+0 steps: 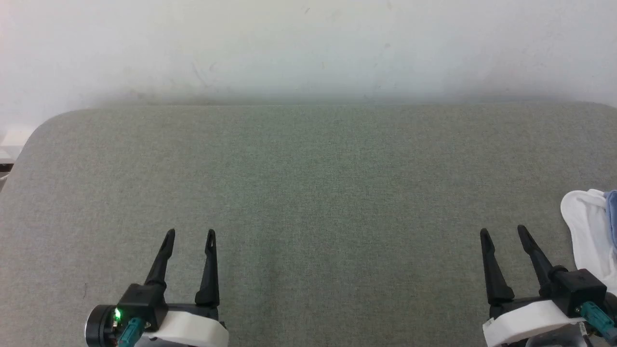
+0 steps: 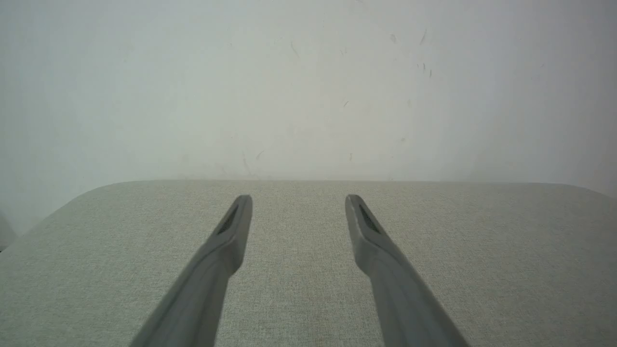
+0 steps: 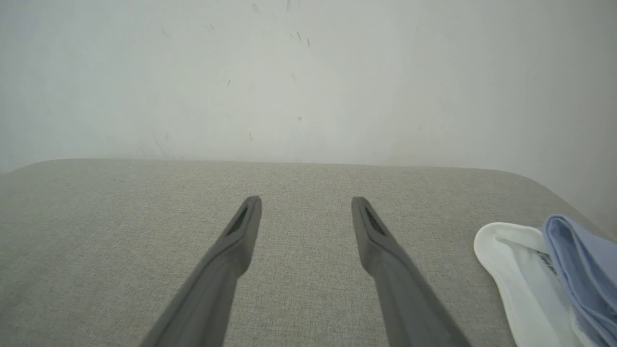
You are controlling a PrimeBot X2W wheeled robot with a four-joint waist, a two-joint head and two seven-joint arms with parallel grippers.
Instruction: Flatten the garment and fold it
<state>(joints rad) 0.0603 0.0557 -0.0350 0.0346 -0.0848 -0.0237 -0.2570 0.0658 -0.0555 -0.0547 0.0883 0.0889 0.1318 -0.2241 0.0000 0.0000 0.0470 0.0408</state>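
Note:
The garment [image 1: 590, 231] lies bunched at the table's right edge; its white collar and a strip of light blue knit show, the rest is cut off by the frame. In the right wrist view the garment [image 3: 544, 274] sits at the lower right, apart from the fingers. My right gripper [image 1: 503, 232] hovers open just left of it, nothing between its fingers. My left gripper [image 1: 190, 234] is open at the lower left over bare cloth. Both wrist views show my left gripper [image 2: 298, 198] and my right gripper [image 3: 306, 200] with the jaws spread wide and empty.
A grey-green fabric table [image 1: 308, 183] with rounded corners spreads across the view. A pale wall [image 1: 308, 48] rises right behind its far edge. The table's left corner [image 1: 43, 125] curves away at the upper left.

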